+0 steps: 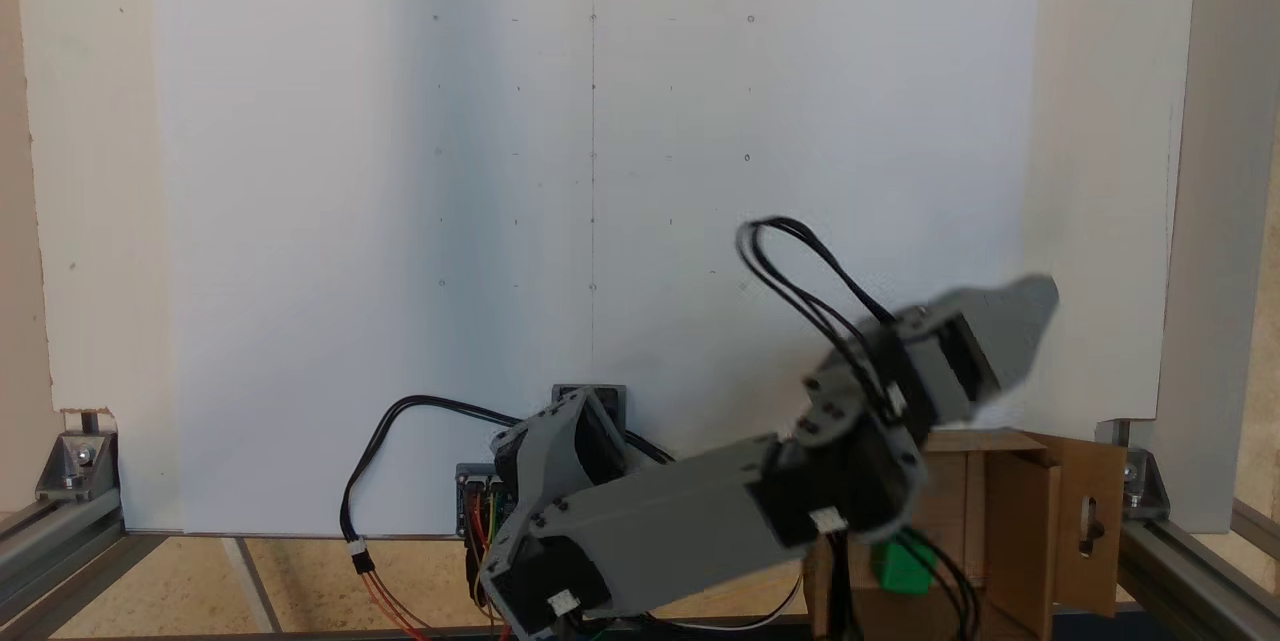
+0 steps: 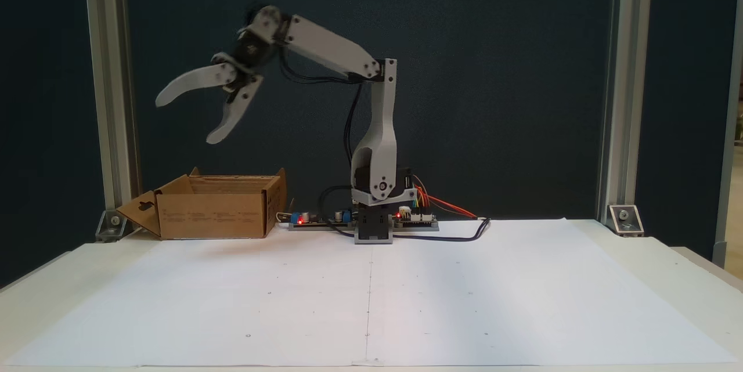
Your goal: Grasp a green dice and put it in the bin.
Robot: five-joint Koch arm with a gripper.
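**Jaws partly open above the bin, green dice inside it**

While the arm reaches out over the cardboard box, the gripper point(image 2: 183, 119) hangs in the air with its jaws partly open and nothing between them; in a fixed view the two pale curved fingers point(image 2: 194, 80) point down and to the left, above and slightly left of the bin point(image 2: 212, 215). From above, the gripper point(image 1: 1040, 306) is motion-blurred, so only one broad grey finger can be made out there.

No brand or legible writing shows. The front wall of the bin carries a few rows of faint small print, too small to read.

The green dice point(image 1: 903, 568) lies inside the bin point(image 1: 1020, 521), seen from above as a bright green block with rounded edges, partly covered by the arm's black cables; its pips cannot be told at this sharpness. The bin is brown corrugated cardboard, open on top, with one flap point(image 1: 1090, 521) folded outward that has a slot-shaped handle hole.

The bin stands at the back corner of the worktop point(image 2: 522, 302), beside an aluminium frame post point(image 2: 110, 99). A large white paper sheet point(image 2: 371, 296) with a thin centre line and small marks covers the worktop. At the arm's base point(image 2: 374, 227) sit circuit boards with red lights and coloured wires point(image 2: 441, 203).
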